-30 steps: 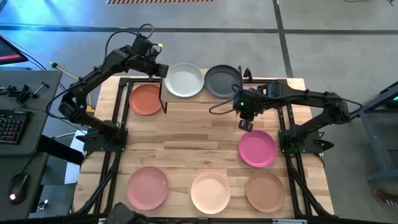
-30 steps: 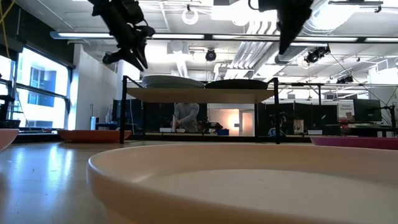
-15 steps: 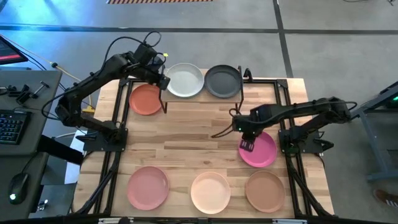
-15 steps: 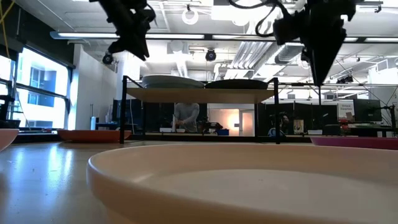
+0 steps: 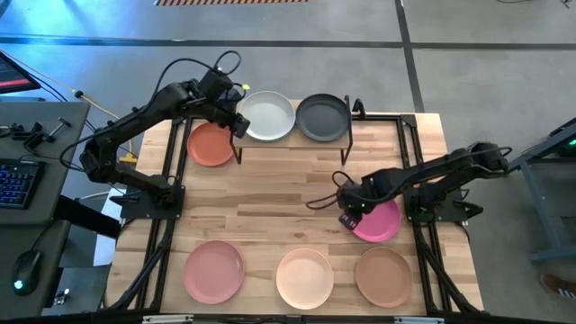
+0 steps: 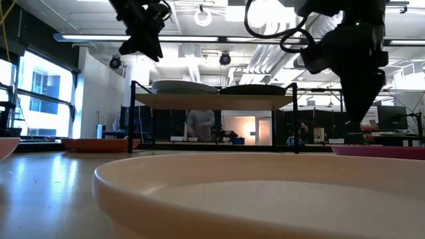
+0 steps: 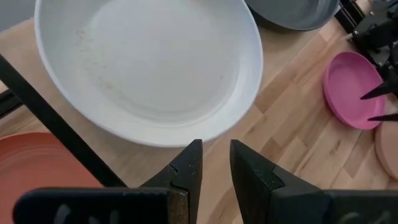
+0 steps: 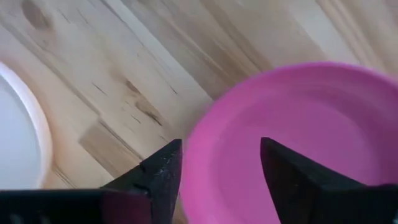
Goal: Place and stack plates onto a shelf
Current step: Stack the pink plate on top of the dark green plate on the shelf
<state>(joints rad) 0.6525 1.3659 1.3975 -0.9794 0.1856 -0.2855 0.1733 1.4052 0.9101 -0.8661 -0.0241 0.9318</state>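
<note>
The right gripper (image 5: pixel 348 219) was low over the table, at the left rim of the magenta plate (image 5: pixel 378 220), near the table's right side. In the right wrist view its two fingers (image 8: pixel 152 175) stood wide apart, with the plate's rim between them; I cannot tell if they touched it.

The left gripper (image 5: pixel 239 124) was at the front left corner of the shelf (image 5: pixel 351 110), beside the pale mint plate (image 5: pixel 267 116). In the left wrist view its fingers (image 7: pixel 186 169) were close together with only a narrow gap, and they held nothing.

On the shelf, at the far edge of the table (image 5: pixel 288 193), the pale mint plate was lying on the left and the dark grey plate (image 5: pixel 322 117) on the right, side by side. The orange plate (image 5: pixel 211 144) was on the table just left of the shelf. Along the near edge were the pink plate (image 5: pixel 214 270), the cream plate (image 5: pixel 304 277) and the tan-brown plate (image 5: pixel 384 275), in one row and apart from each other
</note>
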